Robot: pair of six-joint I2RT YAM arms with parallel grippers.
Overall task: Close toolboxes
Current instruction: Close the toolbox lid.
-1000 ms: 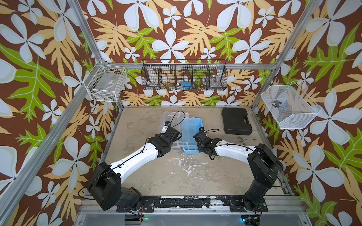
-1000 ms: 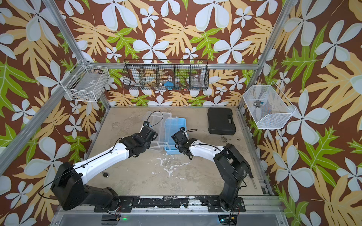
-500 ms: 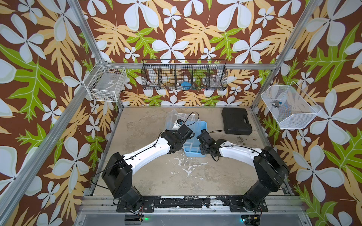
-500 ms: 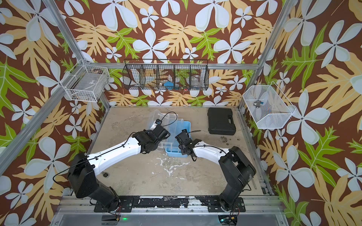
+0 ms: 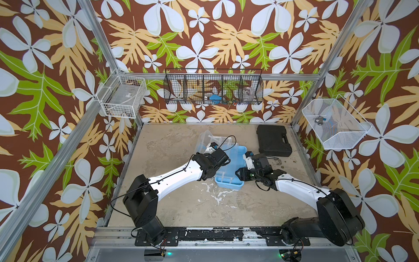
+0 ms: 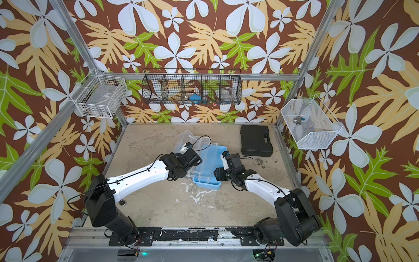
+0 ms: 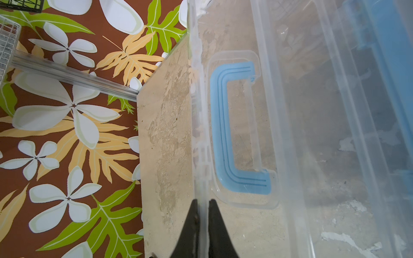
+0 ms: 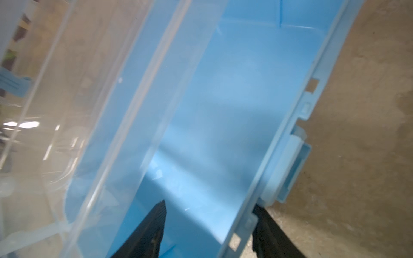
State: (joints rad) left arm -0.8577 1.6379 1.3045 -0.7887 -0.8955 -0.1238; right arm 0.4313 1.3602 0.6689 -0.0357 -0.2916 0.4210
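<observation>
1 blue toolbox (image 5: 231, 169), 1 black case (image 5: 273, 140), 2 grippers. Left gripper (image 7: 202, 203) is clamped on the rim of the clear lid (image 7: 297, 116); lid tilted up, not shut. Right gripper (image 8: 209, 206) has jaws apart, straddling the toolbox side wall beside a latch (image 8: 288, 169). Case lies well beyond it on the counter (image 5: 181, 204).
</observation>
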